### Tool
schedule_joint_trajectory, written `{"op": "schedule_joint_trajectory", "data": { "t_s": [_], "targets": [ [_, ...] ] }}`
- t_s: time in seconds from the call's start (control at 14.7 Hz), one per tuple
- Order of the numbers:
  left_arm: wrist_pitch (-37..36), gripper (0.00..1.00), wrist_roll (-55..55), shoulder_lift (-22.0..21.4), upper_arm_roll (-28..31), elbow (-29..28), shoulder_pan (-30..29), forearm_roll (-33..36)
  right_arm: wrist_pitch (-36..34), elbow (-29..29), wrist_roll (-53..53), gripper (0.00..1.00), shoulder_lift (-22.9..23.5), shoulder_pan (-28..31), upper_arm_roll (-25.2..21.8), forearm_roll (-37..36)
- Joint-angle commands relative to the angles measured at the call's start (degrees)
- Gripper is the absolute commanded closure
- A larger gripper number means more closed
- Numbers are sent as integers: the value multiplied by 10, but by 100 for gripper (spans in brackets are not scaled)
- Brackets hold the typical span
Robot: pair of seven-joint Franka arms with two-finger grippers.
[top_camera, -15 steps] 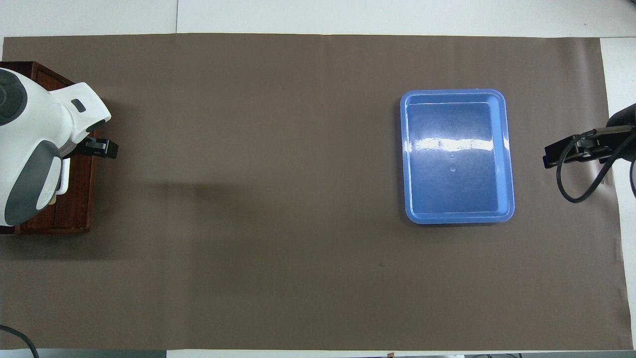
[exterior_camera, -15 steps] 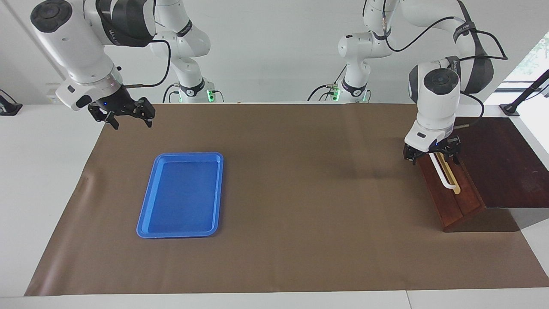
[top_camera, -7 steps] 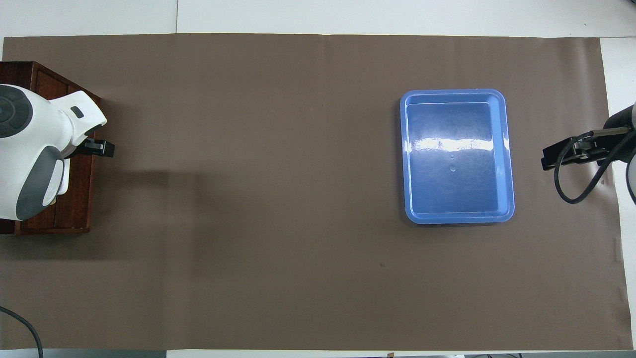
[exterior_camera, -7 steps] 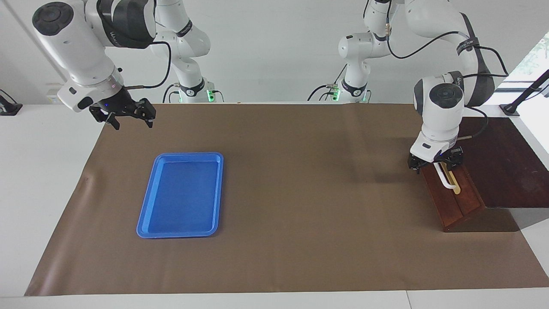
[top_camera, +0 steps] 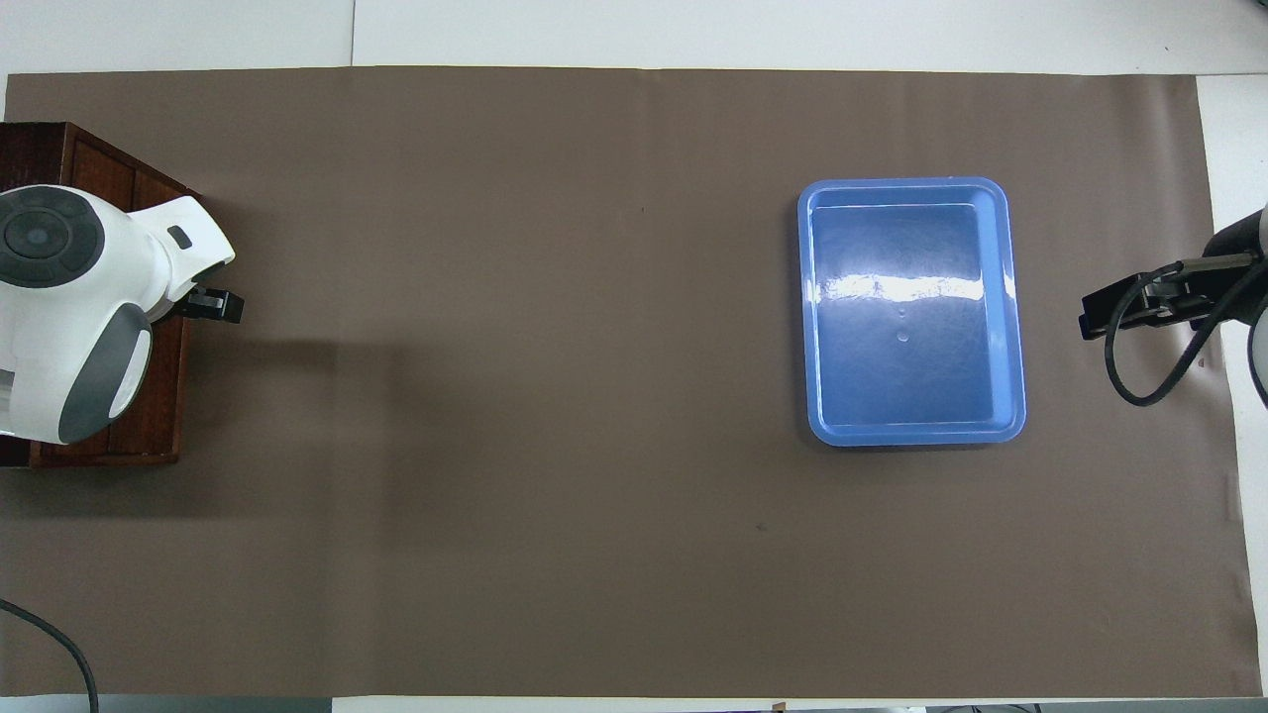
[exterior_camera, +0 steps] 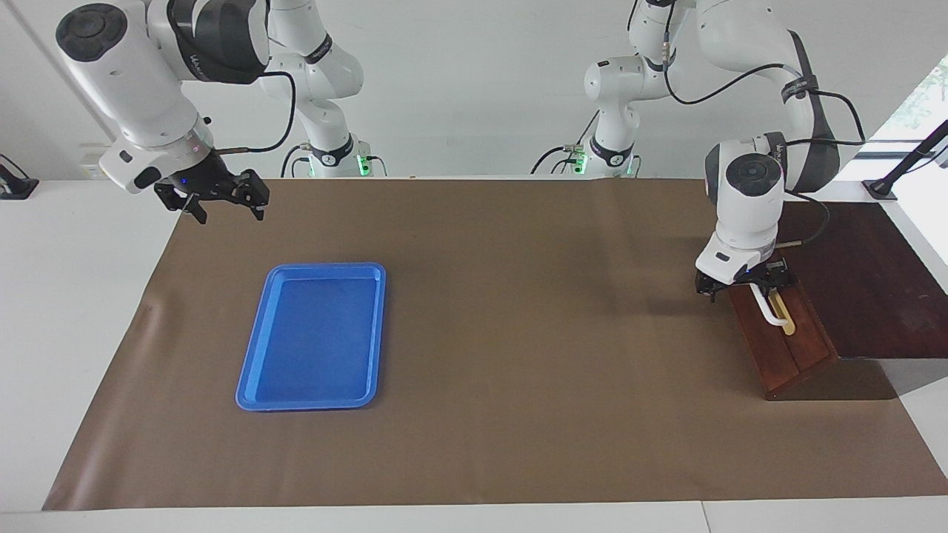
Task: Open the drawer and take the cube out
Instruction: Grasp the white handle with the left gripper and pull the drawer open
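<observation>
A: Where is the left end effector (exterior_camera: 743,283) seen, and in what state?

B: In the facing view it is lowered at the front of the drawer (exterior_camera: 783,342), at the end of the white handle (exterior_camera: 767,306) nearest the robots. Its fingers are spread, and nothing is seen to be clamped between them. Whether the handle is touched cannot be told.

A: Is the same shown from overhead?

B: Only in part. There one dark fingertip of the left end effector (top_camera: 213,304) is seen past the drawer's edge, over the brown mat (top_camera: 594,396). The rest, and the handle with it, is covered by the white wrist. The pale yellow strip and the handle are given by the facing view alone.

A: And the drawer itself?

B: It is placed at the left arm's end of the bench, at the mat's edge, and is seen shut. The cube is not shown in either view.

A: What of the right end effector (exterior_camera: 222,203)?

B: It is held in the air with fingers apart and nothing in them, over the middle of the mat's edge at the right arm's end, beside the tray. That arm waits. From overhead only its dark tip (top_camera: 1129,305) is seen, at the mat's edge.

A: What else is carried by the bench?

B: A blue tray (exterior_camera: 249,385) is laid flat on the mat toward the right arm's end. A glare on its floor is seen only from overhead (top_camera: 1005,297).
</observation>
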State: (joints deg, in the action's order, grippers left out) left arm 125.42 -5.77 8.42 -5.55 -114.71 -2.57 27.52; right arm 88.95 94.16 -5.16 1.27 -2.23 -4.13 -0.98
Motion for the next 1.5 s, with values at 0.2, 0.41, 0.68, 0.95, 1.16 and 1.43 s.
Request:
{"op": "schedule_joint_trajectory", "data": {
  "t_s": [0.2,0.41,0.68,0.95,1.16,1.43],
  "targets": [
    [25,0,-67,3,-2,-4,34,13,4,16,-6,0,-14,7,4,-3],
    [18,0,-67,3,-2,-3,43,13,4,16,-6,0,-14,7,4,-3],
    [-3,0,-67,2,-2,2,86,12,4,16,-6,0,-14,7,5,-3],
    [-13,0,-81,2,-3,3,111,9,4,16,-6,0,-14,7,4,-3],
    [-19,0,-85,1,-3,4,126,8,4,16,-6,0,-14,7,4,-3],
    [-34,0,-89,1,-2,11,150,-3,4,16,-6,0,-14,7,4,-3]
  ]
}}
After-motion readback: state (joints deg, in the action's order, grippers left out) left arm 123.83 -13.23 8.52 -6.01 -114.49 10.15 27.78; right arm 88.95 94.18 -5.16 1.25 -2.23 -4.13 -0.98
